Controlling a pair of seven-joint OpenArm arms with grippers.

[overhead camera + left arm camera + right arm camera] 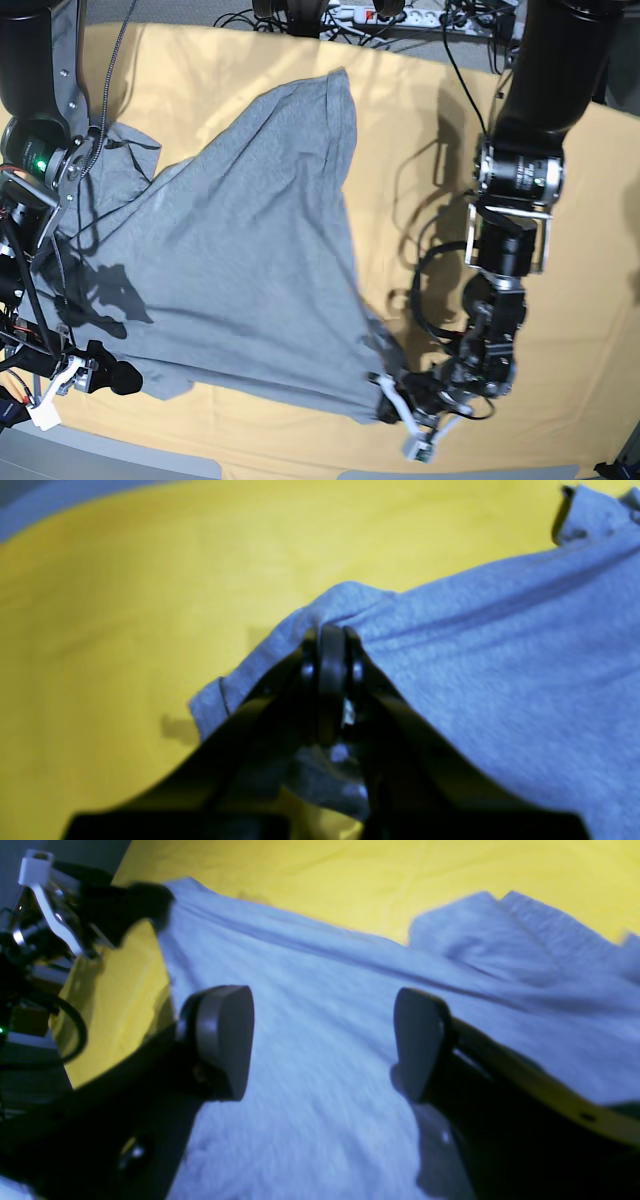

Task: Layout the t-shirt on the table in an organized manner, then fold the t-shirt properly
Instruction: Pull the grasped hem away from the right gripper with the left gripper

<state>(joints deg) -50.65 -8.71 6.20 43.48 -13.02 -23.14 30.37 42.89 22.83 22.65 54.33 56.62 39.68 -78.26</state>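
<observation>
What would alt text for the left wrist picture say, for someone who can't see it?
A black gripper, seen close up from behind, is shut on a bunched corner of a grey t-shirt. The shirt spreads away to the right over a yellow table, and the picture is slightly blurred.

Matt grey knit t-shirt (pixel 250 250) on creased cloth-covered table (pixel 590 230).

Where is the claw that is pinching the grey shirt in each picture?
Left wrist view: the left gripper sits bottom centre, shut on a corner of the t-shirt.
Right wrist view: it is the dark blurry shape at the upper left.
Base view: bottom, right of centre.
Shared landmark: the yellow table.
</observation>
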